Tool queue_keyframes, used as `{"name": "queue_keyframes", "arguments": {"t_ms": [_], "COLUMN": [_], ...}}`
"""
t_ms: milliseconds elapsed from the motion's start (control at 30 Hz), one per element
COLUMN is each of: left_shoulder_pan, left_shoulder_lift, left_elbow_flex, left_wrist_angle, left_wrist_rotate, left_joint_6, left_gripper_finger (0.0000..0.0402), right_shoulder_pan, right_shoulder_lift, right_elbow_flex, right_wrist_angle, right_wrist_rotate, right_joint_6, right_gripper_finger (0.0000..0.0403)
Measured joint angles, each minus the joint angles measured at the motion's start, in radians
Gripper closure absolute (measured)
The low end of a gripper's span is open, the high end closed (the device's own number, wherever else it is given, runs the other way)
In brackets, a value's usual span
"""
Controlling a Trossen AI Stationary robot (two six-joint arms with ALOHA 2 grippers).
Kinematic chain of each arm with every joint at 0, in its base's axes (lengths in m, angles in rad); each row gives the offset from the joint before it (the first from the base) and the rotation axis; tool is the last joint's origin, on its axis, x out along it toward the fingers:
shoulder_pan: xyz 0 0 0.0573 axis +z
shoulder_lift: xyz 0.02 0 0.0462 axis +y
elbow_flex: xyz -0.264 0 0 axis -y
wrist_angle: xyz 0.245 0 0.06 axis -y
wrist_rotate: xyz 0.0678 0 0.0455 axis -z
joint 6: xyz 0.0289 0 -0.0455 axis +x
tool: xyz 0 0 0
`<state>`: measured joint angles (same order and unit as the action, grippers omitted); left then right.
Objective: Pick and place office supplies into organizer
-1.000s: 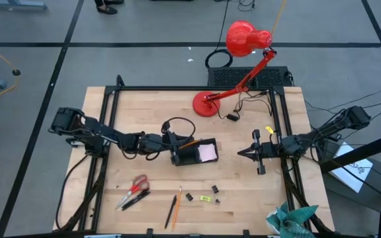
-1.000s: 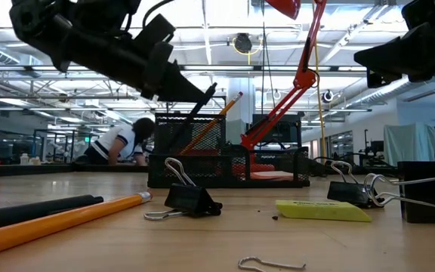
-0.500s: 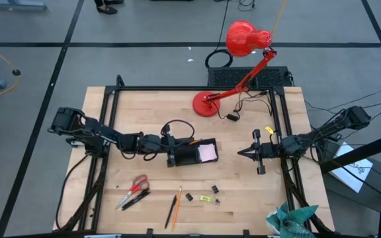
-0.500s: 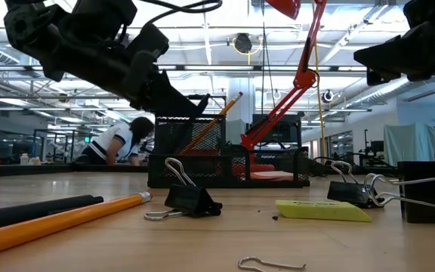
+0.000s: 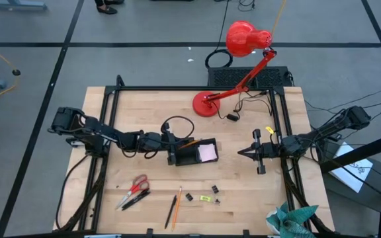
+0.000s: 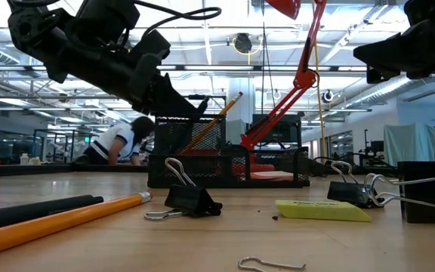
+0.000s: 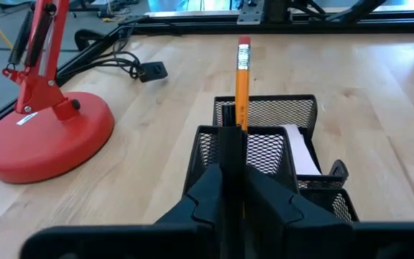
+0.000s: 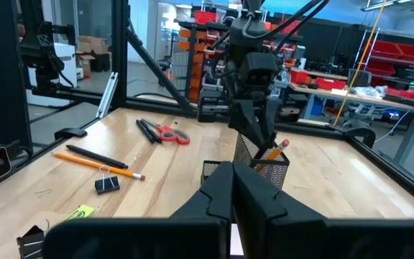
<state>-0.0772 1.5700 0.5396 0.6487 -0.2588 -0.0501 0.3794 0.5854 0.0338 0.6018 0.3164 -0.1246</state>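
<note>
High view: we see our left gripper (image 5: 171, 147) at the organizer's (image 5: 197, 153) left edge, jaws slightly open — bare tabletop (image 5: 243, 192) beyond. An orange pencil (image 7: 241, 86) leans upright inside the black mesh. Right gripper (image 5: 248, 152) waits clenched, well apart.

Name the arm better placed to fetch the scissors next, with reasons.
Left, probably. The scissors lie on the left side of the table, nearer the left pincer at the organizer. The right pincer waits on the far side of the organizer.
</note>
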Motion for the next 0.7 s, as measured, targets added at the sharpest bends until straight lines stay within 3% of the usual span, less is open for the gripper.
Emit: {"name": "queue_keyframes", "arguments": {"t_ms": [333, 600, 700], "left_shoulder_pan": [-0.001, -0.019, -0.04], "left_shoulder_lift": [0.001, -0.026, -0.067], "left_elbow_flex": [0.007, 0.099, 0.173], "left_wrist_angle": [0.0, -0.032, -0.168], "left_wrist_rotate": [-0.001, -0.003, -0.026], "left_joint_6": [-0.023, 0.006, 0.038], "left_gripper_finger": [0.0262, 0.0254, 0.0253], "right_shoulder_pan": [0.0, 0.0, 0.0], "right_shoulder_lift": [0.0, 0.0, 0.0], "right_elbow_flex": [0.0, 0.0, 0.0], "right_wrist_angle": [-0.001, -0.001, -0.001], "right_wrist_rotate": [0.0, 0.0, -0.003], "right_joint_6": [0.004, 0.004, 0.004], "right_gripper_finger": [0.0399, 0.0399, 0.0399]}}
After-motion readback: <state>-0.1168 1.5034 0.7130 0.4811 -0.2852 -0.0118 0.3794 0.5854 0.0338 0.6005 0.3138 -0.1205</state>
